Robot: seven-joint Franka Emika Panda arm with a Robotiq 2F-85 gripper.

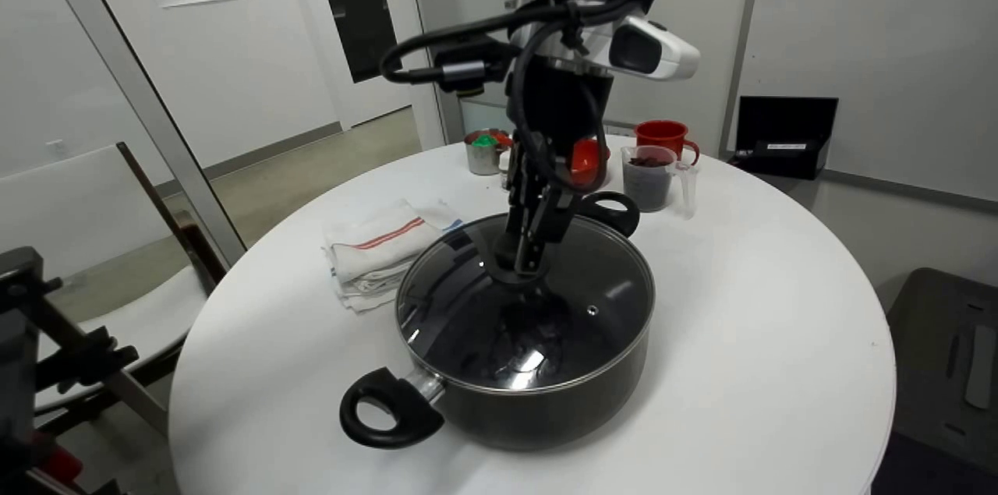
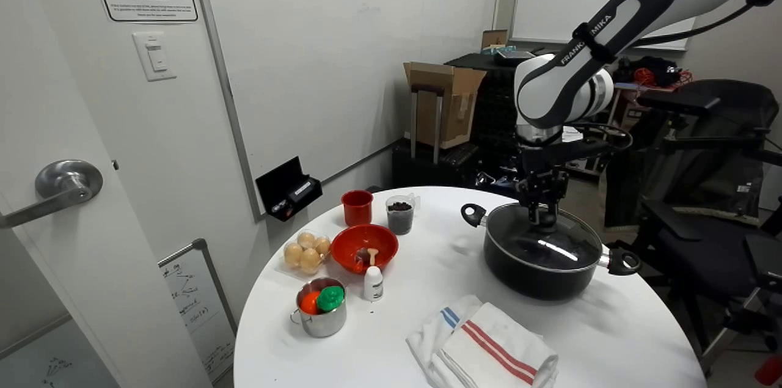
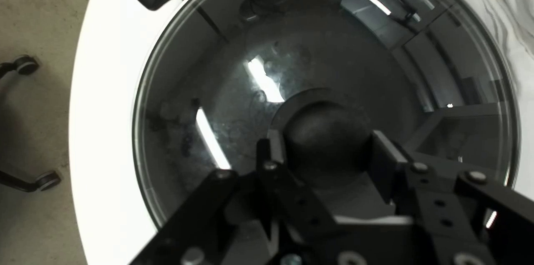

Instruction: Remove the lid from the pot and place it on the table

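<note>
The clear glass lid (image 1: 460, 331) with its metal rim sits on the black pot (image 1: 546, 417), covering it; both also show in an exterior view, the lid (image 2: 519, 241) and the pot (image 2: 537, 281). The pot stands on the round white table (image 1: 748, 370). My gripper (image 1: 522, 257) points down at the lid's centre. In the wrist view the gripper (image 3: 325, 144) has one finger on each side of the dark knob (image 3: 325, 131), and both pads appear to touch it. The lid (image 3: 233, 69) fills most of the wrist view. The pot's inside shows only darkly through the glass.
Folded white towels (image 2: 489, 345) lie beside the pot. A red bowl (image 2: 365, 241), a red mug (image 2: 357, 208), a clear measuring cup (image 2: 400, 217), a metal cup (image 2: 322, 314), a small white bottle (image 2: 373, 284) and eggs (image 2: 307, 252) stand farther off. Pot handles (image 1: 390, 409) stick out on both sides.
</note>
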